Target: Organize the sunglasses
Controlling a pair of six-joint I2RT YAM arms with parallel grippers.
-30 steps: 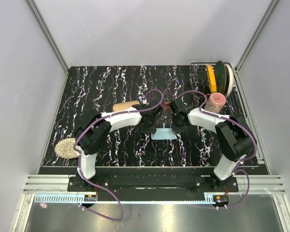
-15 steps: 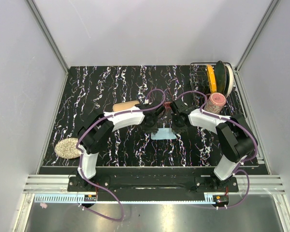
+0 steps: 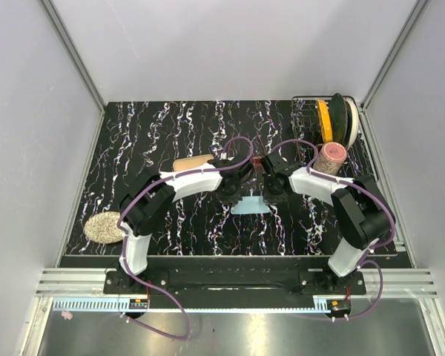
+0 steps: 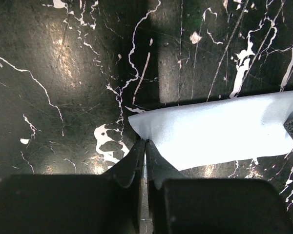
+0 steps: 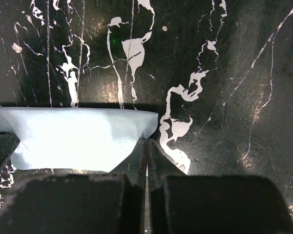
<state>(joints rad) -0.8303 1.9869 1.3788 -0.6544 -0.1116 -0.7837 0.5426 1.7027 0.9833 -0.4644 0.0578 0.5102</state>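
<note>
Pinched shut in the left hand (image 4: 145, 143): one corner of a thin, soft light blue square cloth (image 4: 210, 129). Same at the right hand (image 5: 147, 141), closed tight on a corner at the other end, with the fabric stretched between over the glossy black, white-veined marble table (image 4: 63, 73). Beyond the cloth, just above centre of the overhead frame: the small translucent red-pink sunglasses (image 3: 257, 159), held by neither, seemingly slightly nearer the right hand. Long axis too small to read.

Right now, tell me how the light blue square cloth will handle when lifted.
The light blue square cloth is probably floppy: its corners pucker where the shut jaws pinch them, so the middle should sag. It looks thin, so likely light.
</note>
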